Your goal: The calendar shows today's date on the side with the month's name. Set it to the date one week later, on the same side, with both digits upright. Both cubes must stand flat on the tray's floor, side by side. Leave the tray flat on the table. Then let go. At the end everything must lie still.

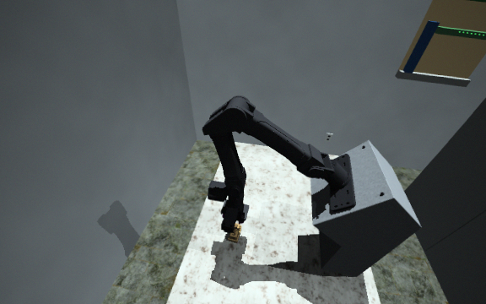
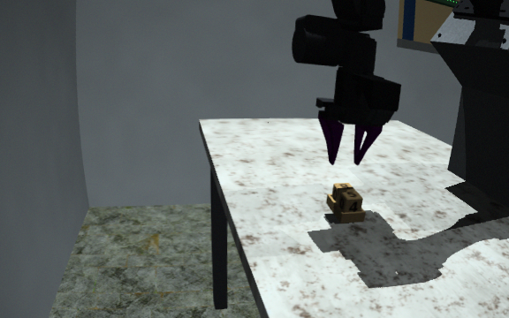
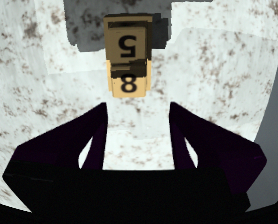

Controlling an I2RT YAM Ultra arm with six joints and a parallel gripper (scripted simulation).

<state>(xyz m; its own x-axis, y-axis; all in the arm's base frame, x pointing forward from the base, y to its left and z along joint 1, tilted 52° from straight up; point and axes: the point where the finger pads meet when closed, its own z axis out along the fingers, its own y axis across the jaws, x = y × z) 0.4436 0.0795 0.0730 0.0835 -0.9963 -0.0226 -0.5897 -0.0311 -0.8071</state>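
The small wooden calendar stands on the marble table. Two cubes stand side by side in its tray. In the wrist view one cube shows a 5 on top and the other cube shows an 8 on top. In the exterior view the near cube shows a 5 on top and a 4 on its side; the far cube is mostly hidden behind it. My gripper hangs a little above the calendar, fingers pointing down, open and empty.
The grey robot base block stands on the table to the right of the calendar. The table's left edge drops to a mossy stone floor. A wall board hangs high on the right.
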